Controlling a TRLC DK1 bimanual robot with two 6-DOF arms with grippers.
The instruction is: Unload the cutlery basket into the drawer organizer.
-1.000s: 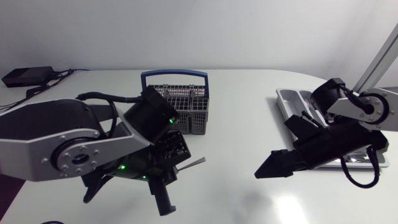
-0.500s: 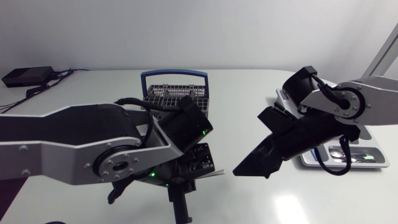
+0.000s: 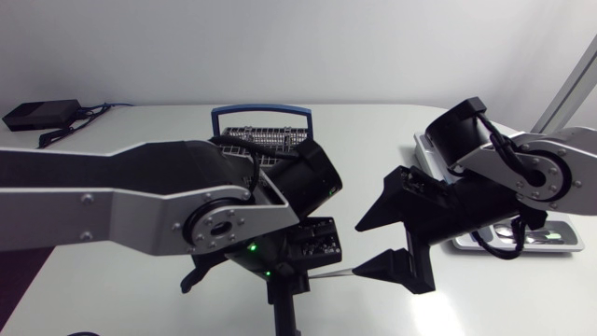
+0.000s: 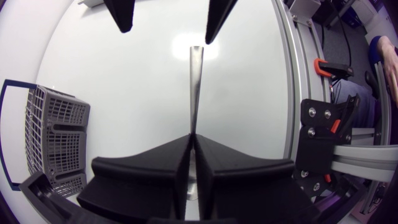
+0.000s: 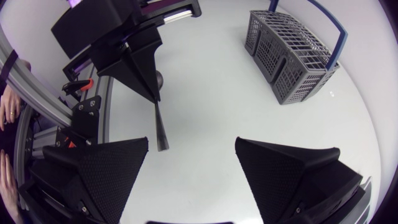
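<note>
Between the clenched fingers of our left gripper (image 4: 193,140) the spoon (image 4: 196,87) has swung away from the basket (image 4: 53,140), and just ahead of its free end our right gripper (image 5: 191,146) has spread its fingers, so a handover looks close.

Your head camera looks down on the whole worktop (image 3: 373,131), while wrist cameras close behind the left pincer (image 4: 193,138) and right pincer (image 5: 192,140) face each other, all sharing the cutlery piece (image 4: 196,87) ahead of both.
</note>
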